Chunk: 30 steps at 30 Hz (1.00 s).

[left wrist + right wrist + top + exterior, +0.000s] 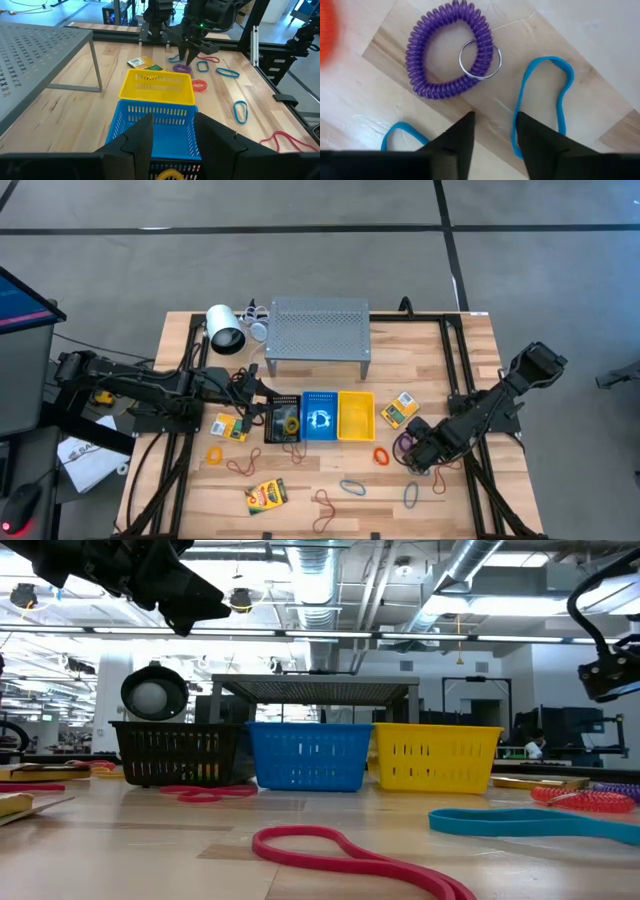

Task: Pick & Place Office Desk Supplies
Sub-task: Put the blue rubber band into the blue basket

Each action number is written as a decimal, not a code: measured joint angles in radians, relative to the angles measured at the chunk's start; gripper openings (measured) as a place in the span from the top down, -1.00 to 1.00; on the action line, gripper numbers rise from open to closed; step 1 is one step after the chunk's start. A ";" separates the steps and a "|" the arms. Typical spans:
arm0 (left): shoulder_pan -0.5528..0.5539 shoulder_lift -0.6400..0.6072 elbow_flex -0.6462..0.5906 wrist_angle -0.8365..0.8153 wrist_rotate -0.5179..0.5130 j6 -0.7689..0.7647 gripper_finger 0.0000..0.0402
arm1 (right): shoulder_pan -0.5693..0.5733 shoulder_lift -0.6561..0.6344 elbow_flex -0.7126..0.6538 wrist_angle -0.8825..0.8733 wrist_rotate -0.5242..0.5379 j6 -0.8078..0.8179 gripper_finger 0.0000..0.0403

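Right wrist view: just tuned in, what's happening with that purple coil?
The right pincer hangs just above the table, empty, jaws apart, with the purple coil keyring lying ahead of it and a blue rubber band beside it. Nothing is gripped. The left pincer waits over the black basket, next to the blue basket. More bands and crayon boxes lie loose on the table.
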<state>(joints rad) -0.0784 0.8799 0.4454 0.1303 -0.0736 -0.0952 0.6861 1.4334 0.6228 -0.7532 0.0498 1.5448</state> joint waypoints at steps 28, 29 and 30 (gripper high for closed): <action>-0.001 0.000 0.000 -0.001 0.000 -0.017 0.32 | 0.009 -0.076 0.119 0.005 0.081 -0.138 0.99; -0.001 0.000 0.000 -0.001 0.000 -0.017 0.32 | 0.010 -0.078 0.128 0.001 0.095 -0.148 1.00; -0.001 0.000 0.000 -0.002 0.000 -0.017 0.32 | 0.010 -0.079 0.140 -0.003 0.107 -0.161 1.00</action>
<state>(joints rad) -0.0792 0.8799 0.4454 0.1286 -0.0736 -0.1123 0.6960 1.3545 0.7630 -0.7557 0.1572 1.3836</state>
